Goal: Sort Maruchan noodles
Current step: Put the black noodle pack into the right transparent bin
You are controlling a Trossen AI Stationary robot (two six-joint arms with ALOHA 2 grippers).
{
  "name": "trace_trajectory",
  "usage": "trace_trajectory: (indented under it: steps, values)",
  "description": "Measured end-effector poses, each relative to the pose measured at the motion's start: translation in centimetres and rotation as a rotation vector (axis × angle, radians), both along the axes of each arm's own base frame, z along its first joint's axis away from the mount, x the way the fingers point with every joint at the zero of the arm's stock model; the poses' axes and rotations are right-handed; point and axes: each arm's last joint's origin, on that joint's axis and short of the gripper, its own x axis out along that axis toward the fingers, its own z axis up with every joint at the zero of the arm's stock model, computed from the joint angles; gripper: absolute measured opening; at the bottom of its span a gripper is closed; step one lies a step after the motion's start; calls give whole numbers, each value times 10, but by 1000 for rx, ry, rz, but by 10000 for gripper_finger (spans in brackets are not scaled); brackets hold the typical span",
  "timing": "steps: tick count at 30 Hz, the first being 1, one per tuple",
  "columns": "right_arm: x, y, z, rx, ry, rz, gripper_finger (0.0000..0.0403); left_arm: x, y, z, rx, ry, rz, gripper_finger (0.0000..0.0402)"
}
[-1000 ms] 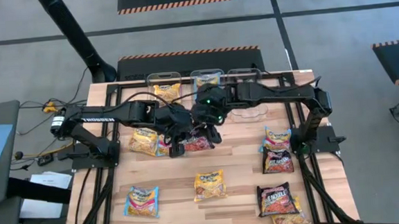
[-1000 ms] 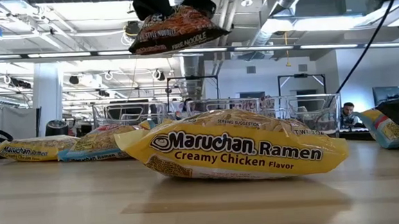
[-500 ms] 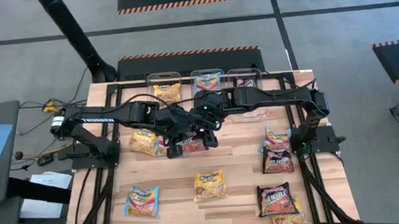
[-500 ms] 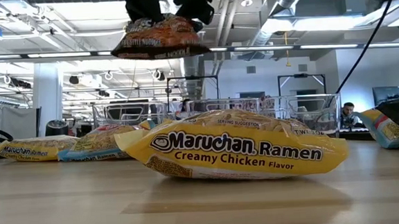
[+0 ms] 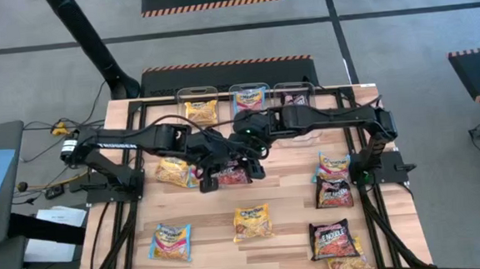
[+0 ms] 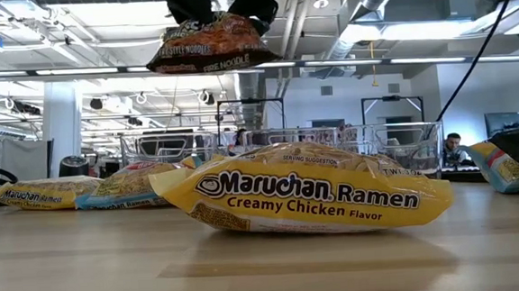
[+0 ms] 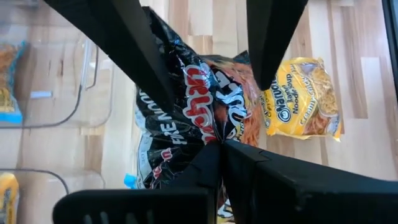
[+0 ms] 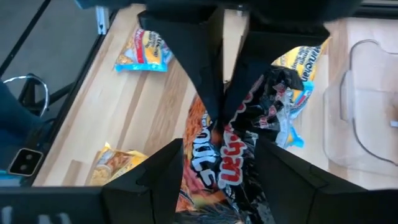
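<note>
Two arms meet over the middle of the table (image 5: 286,207) in the high view, both grippers at one dark packet (image 5: 232,176) just left of centre. The left gripper (image 5: 211,173) is pinched shut on it; the right gripper (image 5: 254,160) stands wide around its other end. Three bins (image 5: 246,96) line the upper edge. Other noodle packets lie scattered: a yellow one (image 5: 251,222) at lower centre, a blue one (image 5: 171,241) at lower left, several at the right.

In the low view, the dark packet (image 6: 208,47) hangs at the top of the frame, clear of the table, above the yellow packet (image 6: 308,199).

In the left wrist view, the left fingers (image 7: 211,171) are closed on the dark packet (image 7: 186,130).

In the right wrist view, the right fingers (image 8: 165,168) are spread, the dark packet (image 8: 242,155) between them.
</note>
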Motion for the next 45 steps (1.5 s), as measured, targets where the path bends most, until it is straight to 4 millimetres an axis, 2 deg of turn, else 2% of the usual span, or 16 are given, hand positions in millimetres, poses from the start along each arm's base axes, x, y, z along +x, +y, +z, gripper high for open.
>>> trace_trajectory:
  steps: [13,19,25,31,39,45]
  values:
    - [-10,-10,9,6,5,-60,224,-21,-2,21,19,-63,25,0]
    - [-9,-13,10,-25,-10,-90,224,-19,-2,26,22,-110,10,0]
    - [-8,-6,10,-96,-18,-120,214,-16,-1,29,29,-157,2,0]
    - [-7,2,10,-134,-22,-112,160,-15,0,29,62,-165,18,0]
    - [-7,6,10,-151,-22,-117,22,-14,0,31,67,-183,25,0]
    - [-7,8,10,-147,-19,-137,9,-14,0,31,66,-184,25,0]
